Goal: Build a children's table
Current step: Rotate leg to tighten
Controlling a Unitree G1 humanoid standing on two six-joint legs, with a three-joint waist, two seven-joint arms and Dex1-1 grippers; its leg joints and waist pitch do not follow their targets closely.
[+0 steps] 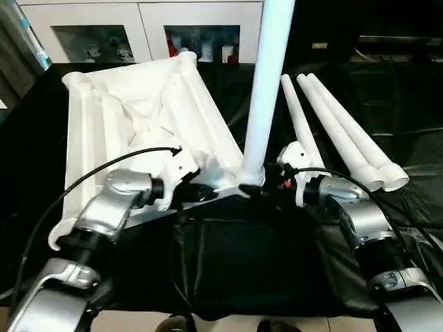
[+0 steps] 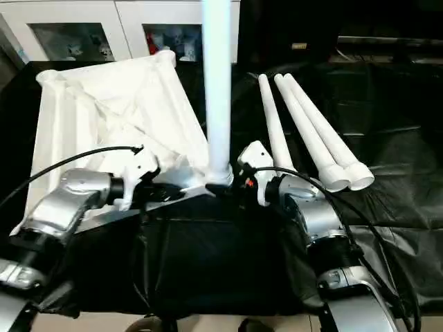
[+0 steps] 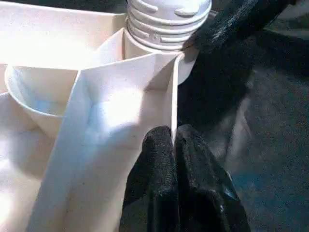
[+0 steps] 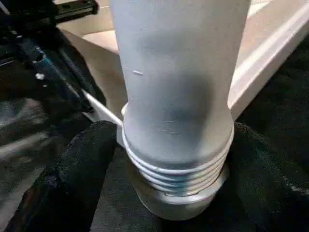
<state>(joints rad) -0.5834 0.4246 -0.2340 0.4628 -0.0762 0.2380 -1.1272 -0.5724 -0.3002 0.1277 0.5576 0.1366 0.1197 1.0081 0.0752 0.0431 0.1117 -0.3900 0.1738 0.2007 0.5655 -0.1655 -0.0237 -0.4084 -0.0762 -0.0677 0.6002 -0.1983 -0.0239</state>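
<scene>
Your silver forearms angle inward: left hand (image 3: 176, 159) clenched on the ribbed tabletop's (image 1: 124, 117) thin rim, right hand (image 4: 164, 159) spread around the upright leg's (image 1: 266, 90) threaded base. Three smooth tubular legs (image 1: 339, 131) lie on the black-draped worktop (image 1: 242, 263).

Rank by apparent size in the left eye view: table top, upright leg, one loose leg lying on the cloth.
1. Table top, clearly largest.
2. Upright leg looks thicker than a loose leg, but it stands nearer the camera and runs out of frame, so that ranking is unsure.

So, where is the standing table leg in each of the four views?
Left eye view: upright leg, centre, rising past the top edge.
Right eye view: same leg, centre.
Left wrist view: its threaded base.
Right wrist view: leg, close up.
Shared landmark: the tabletop corner socket holding it.
</scene>
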